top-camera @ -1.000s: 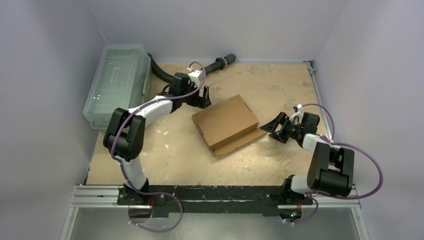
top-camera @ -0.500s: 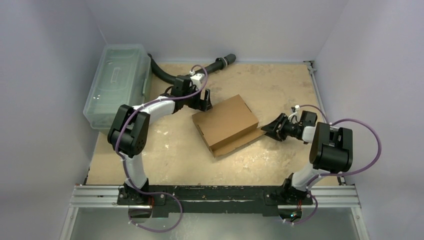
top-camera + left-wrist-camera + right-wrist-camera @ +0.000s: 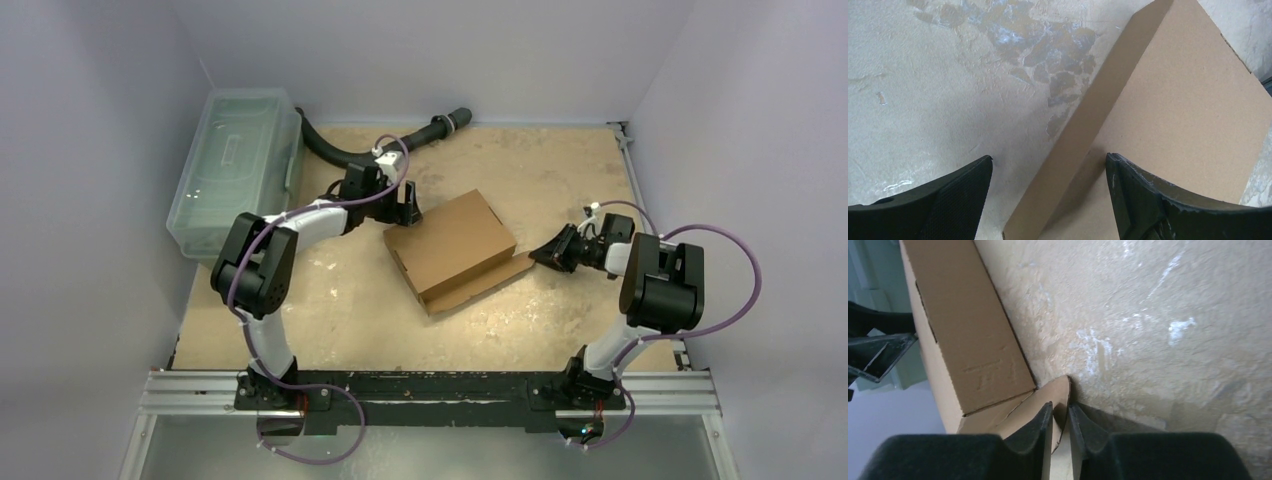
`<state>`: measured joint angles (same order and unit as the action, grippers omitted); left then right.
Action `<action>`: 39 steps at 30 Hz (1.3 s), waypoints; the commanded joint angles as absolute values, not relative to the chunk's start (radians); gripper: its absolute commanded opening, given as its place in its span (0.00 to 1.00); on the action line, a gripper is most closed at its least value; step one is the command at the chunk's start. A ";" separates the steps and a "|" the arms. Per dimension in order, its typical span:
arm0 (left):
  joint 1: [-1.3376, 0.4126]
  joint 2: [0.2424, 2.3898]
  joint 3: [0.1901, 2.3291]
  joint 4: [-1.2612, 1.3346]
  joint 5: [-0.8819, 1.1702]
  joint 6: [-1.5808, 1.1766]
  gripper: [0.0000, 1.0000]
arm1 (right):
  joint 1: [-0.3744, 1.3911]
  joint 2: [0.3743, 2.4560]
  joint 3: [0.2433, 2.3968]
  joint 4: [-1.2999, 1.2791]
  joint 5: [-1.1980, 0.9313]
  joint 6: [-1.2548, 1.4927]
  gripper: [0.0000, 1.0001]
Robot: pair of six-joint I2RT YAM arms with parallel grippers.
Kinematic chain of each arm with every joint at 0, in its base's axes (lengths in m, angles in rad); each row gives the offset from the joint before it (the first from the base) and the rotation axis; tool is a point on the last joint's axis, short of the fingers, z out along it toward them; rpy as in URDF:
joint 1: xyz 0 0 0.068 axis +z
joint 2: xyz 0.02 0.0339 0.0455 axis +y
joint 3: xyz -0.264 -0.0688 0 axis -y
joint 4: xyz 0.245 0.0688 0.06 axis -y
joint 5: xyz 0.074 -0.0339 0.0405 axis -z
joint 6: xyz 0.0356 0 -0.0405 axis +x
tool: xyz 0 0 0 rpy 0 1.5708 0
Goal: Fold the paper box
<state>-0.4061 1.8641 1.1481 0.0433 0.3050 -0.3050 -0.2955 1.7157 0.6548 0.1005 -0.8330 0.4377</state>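
The paper box (image 3: 450, 243) is a shallow brown cardboard mailer lying mid-table, with one flap (image 3: 500, 275) spread flat along its near right side. My left gripper (image 3: 404, 206) stands open over the box's far left corner. In the left wrist view, the box's side wall (image 3: 1083, 135) runs between the open left gripper (image 3: 1049, 157) fingers. My right gripper (image 3: 546, 254) is low at the flap's right tip. In the right wrist view the right gripper (image 3: 1061, 405) has its jaws drawn narrow, with the flap's rounded corner (image 3: 1055, 390) between them, beside the box body (image 3: 963, 330).
A clear plastic lidded bin (image 3: 235, 165) stands along the left wall. A black hose (image 3: 400, 140) curves across the table's far edge behind the left arm. The metal mounting rail (image 3: 430, 390) runs along the near edge. Walls close in on both sides.
My right gripper lowered at the flap's tip and closed from wide open onto it. The left gripper shifted slightly toward the box's far left corner and stayed open.
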 commanded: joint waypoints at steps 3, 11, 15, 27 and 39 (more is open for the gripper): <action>-0.407 1.790 1.126 0.041 0.255 -0.319 0.82 | -0.295 1.668 0.683 0.089 -0.743 0.345 0.10; -0.408 1.781 1.111 0.033 0.254 -0.345 0.82 | -0.249 1.591 0.691 0.077 -0.725 0.301 0.00; -0.410 1.783 1.111 0.028 0.253 -0.352 0.83 | -0.221 1.537 0.691 0.069 -0.693 0.272 0.00; -0.433 1.720 1.113 0.009 0.195 -0.372 0.83 | -0.106 1.417 0.695 0.044 -0.557 0.157 0.00; -0.470 1.539 1.063 0.049 0.276 -0.294 0.87 | -0.066 1.468 0.753 0.003 -0.453 0.089 0.00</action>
<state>-0.4347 1.5749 1.0714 -0.0051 0.2119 -0.3534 -0.0818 1.4590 0.6941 0.0032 -0.5091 0.1356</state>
